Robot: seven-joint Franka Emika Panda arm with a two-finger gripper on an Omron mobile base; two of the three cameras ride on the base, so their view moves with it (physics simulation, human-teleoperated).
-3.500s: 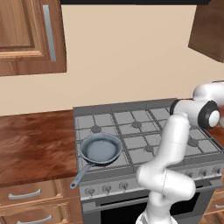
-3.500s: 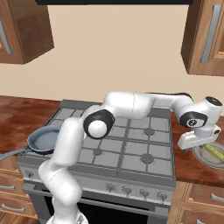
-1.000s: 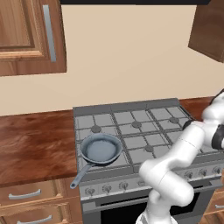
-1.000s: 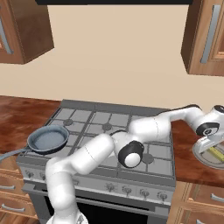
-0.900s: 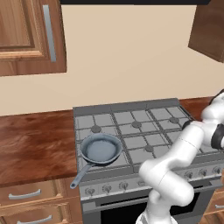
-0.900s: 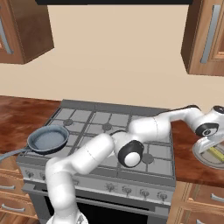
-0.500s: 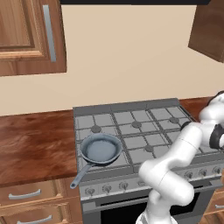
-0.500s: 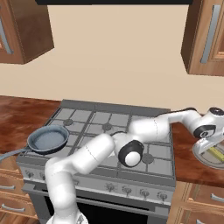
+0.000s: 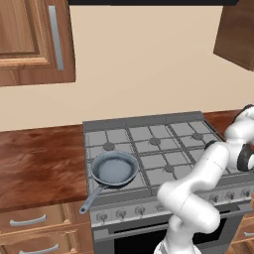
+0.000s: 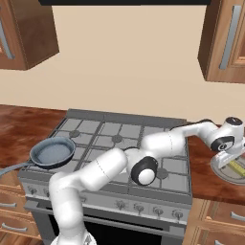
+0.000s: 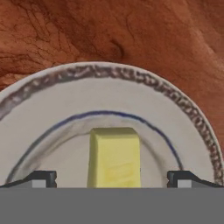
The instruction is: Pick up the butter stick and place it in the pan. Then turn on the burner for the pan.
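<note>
Butter stick (image 11: 114,157) lies on the white plate (image 11: 52,105) on the counter right of the stove, between your gripper (image 11: 113,178) fingers, which stand apart. You're at the pick-up step: lower, close on it, then carry it to the pan (image 9: 115,168).

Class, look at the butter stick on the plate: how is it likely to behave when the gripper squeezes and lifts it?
The butter stick is a small flat-sided block, so it probably won't roll. Lying flat on the plate, it seems unlikely to tip. It looks light for the open gripper straddling it, though butter may dent or slip.
</note>
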